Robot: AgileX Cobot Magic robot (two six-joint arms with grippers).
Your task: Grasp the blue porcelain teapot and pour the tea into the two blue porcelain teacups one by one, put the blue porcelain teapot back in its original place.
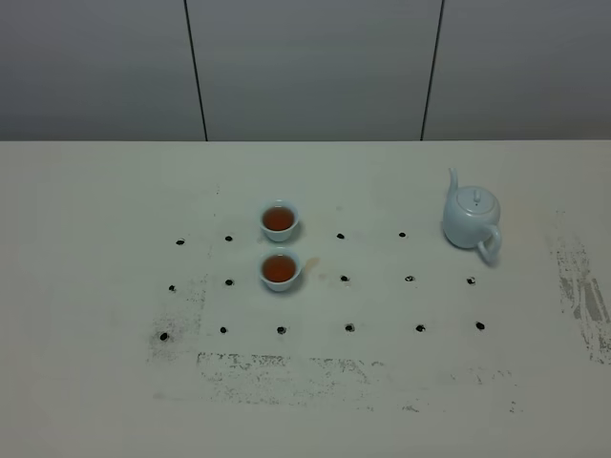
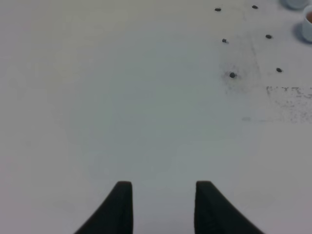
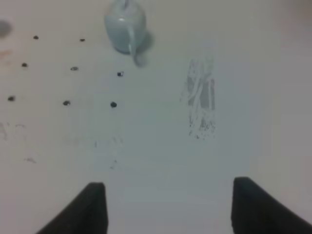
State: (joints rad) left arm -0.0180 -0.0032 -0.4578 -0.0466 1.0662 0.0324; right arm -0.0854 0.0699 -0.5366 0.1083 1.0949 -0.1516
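Note:
The blue porcelain teapot (image 1: pixel 470 219) stands upright on the right of the white table (image 1: pixel 95 382), with its lid on, its spout pointing away and its handle toward the front. The two blue porcelain teacups (image 1: pixel 279 220) (image 1: pixel 280 269) stand one behind the other left of centre, both holding brown tea. Neither arm shows in the high view. My right gripper (image 3: pixel 168 191) is open wide over bare table, far short of the teapot (image 3: pixel 124 27). My left gripper (image 2: pixel 163 187) has its fingers a narrow gap apart with nothing between them. One teacup (image 2: pixel 308 24) is cut off by that view's edge.
A grid of small black dots (image 1: pixel 345 279) marks the tabletop around the cups and teapot. Scuffed grey patches lie near the front (image 1: pixel 286 367) and along the right side (image 1: pixel 582 291). A grey panelled wall (image 1: pixel 305 67) closes the back.

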